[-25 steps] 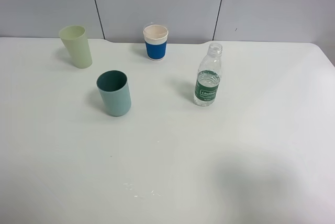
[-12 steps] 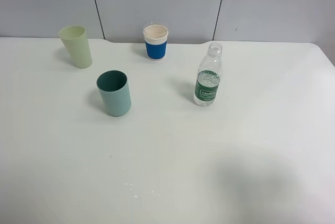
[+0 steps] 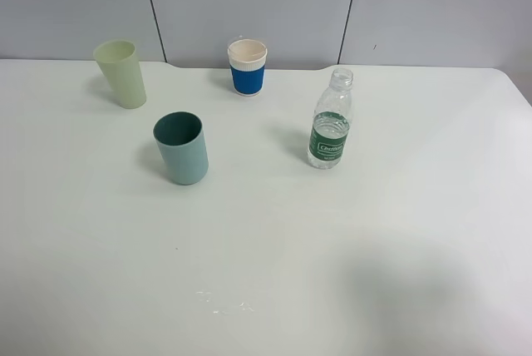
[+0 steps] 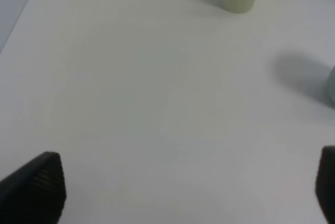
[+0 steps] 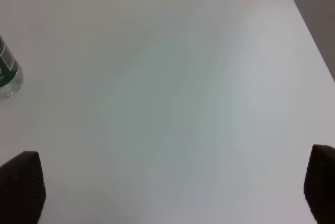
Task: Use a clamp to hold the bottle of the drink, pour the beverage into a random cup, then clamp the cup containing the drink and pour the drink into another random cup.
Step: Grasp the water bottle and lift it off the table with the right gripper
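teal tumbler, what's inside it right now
Through the mouth of the teal tumbler, only its darker green inner wall shows, and no liquid is visible. The lowest part of the inside is hidden behind the near wall, so a little clear liquid there cannot be ruled out.

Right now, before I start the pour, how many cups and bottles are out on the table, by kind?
Cups: 3 (pale yellow-green cup, teal tumbler, blue-sleeved paper cup)
Bottles: 1 (clear bottle, uncapped, green label)
Total: 4
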{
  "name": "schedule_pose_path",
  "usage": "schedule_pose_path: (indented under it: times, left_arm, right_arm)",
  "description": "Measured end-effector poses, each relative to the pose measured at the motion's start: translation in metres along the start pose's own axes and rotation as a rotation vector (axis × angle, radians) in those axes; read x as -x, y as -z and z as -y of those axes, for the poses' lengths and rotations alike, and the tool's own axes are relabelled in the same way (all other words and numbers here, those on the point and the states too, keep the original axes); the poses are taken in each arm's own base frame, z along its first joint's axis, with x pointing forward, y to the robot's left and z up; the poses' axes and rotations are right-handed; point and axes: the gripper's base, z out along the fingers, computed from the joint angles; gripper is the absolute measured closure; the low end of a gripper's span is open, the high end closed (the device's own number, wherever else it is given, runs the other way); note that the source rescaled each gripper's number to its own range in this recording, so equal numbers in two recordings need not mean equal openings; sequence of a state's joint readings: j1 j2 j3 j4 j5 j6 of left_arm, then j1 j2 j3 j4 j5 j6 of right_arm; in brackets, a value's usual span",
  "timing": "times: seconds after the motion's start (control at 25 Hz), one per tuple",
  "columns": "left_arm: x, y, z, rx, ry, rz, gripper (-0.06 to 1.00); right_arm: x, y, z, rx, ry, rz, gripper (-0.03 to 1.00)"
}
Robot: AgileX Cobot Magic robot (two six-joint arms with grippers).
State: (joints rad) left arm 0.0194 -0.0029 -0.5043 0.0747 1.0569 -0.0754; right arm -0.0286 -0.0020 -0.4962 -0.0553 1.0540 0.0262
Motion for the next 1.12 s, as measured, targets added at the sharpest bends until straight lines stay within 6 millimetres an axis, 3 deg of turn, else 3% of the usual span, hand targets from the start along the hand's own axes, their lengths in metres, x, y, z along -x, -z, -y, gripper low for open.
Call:
schedule_pose_path:
  times: [0.4, 0.56, 0.84, 1.12]
  left_arm:
    - [0.000, 0.000, 0.000, 0.000, 0.000, 0.000, 0.05]
    - [0.000, 0.000, 0.000, 0.000, 0.000, 0.000, 0.05]
    - [0.000, 0.000, 0.000, 0.000, 0.000, 0.000, 0.05]
    - [0.000, 0.000, 0.000, 0.000, 0.000, 0.000, 0.05]
  right_arm:
    - [0.001, -0.001, 0.000, 0.000, 0.000, -0.004, -0.03]
    - [0.021, -0.008, -0.001, 0.006, 0.001, 0.020, -0.03]
    - [0.053, -0.053, -0.006, 0.042, -0.009, -0.028, -0.03]
    - [0.068, -0.106, -0.013, 0.077, 0.023, -0.106, -0.03]
